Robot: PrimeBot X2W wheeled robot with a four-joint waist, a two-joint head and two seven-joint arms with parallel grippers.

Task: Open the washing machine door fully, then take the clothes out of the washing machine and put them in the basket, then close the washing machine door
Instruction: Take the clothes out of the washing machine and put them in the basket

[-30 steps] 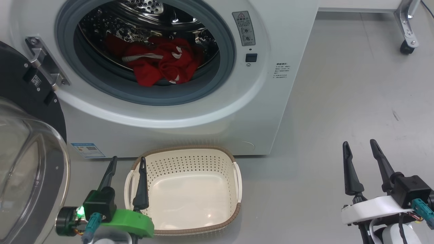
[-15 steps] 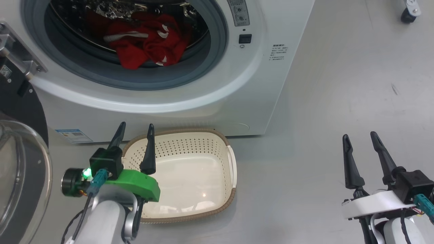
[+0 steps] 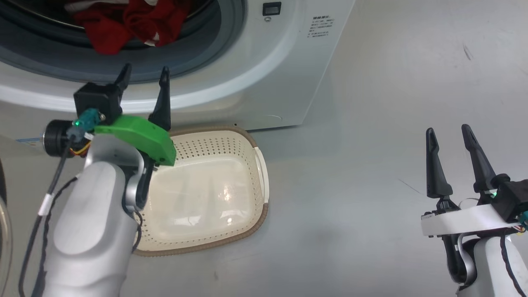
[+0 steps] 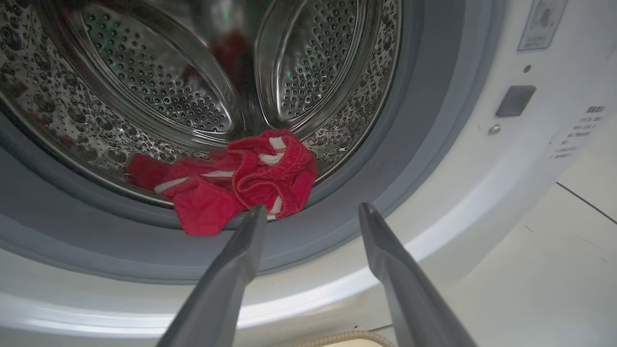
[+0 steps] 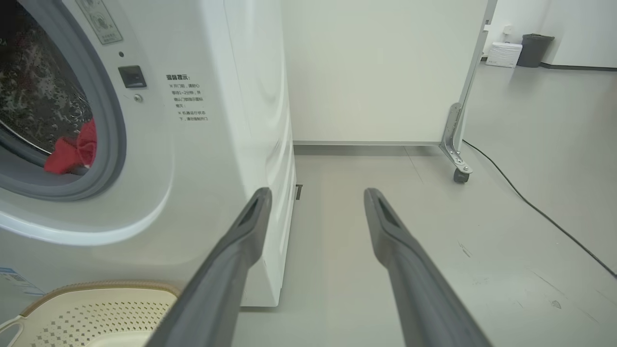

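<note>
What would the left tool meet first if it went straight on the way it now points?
Most likely the red clothes, just beyond the grey gasket that the open left tool aims over; depth is unclear, so the gasket could come first.

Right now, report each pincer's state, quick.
Left pincer: open, empty, pointing at the clothes.
Right pincer: open, empty, above the floor.

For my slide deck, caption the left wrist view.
Open left hand aimed at red clothes in the washing machine.
</note>
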